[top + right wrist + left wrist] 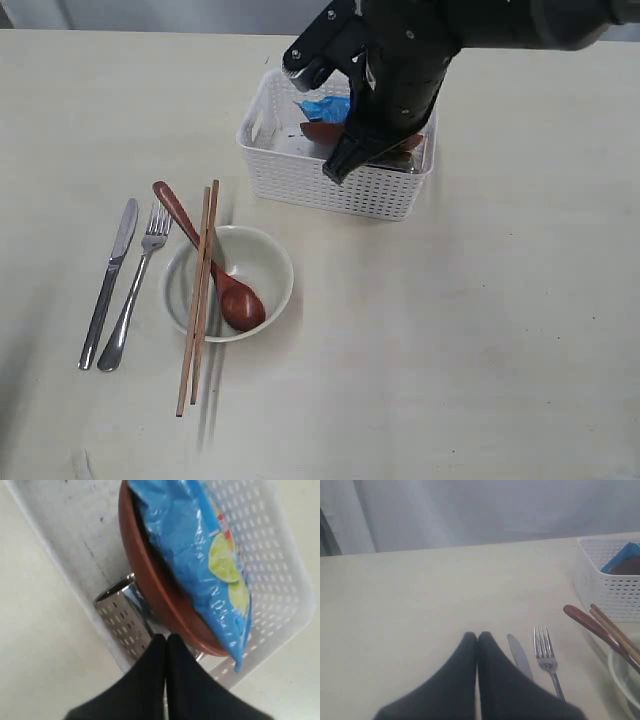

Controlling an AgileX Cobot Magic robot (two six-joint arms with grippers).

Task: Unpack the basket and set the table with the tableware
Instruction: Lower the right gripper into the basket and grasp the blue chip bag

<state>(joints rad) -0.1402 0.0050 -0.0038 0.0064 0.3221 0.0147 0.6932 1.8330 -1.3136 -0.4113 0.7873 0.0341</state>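
Observation:
The white basket (330,185) stands at the back of the table (480,350). Inside it lie the reddish-brown plate (145,580), a steel cup (122,615) beside it, and a blue snack bag (195,550) on the plate. My right gripper (166,639) hangs shut and empty over the basket's near wall, close to the cup. In front, the cream bowl (262,262) holds the wooden spoon (240,305), with two chopsticks (196,320) across its rim. The knife (108,280) and fork (138,285) lie left of it. My left gripper (477,636) is shut and empty well above the tabletop's height.
The dark right arm covers much of the basket's inside in the exterior view. A pale wall or curtain (470,510) runs behind the table's far edge. Bare tabletop lies right of the bowl and in front of the basket.

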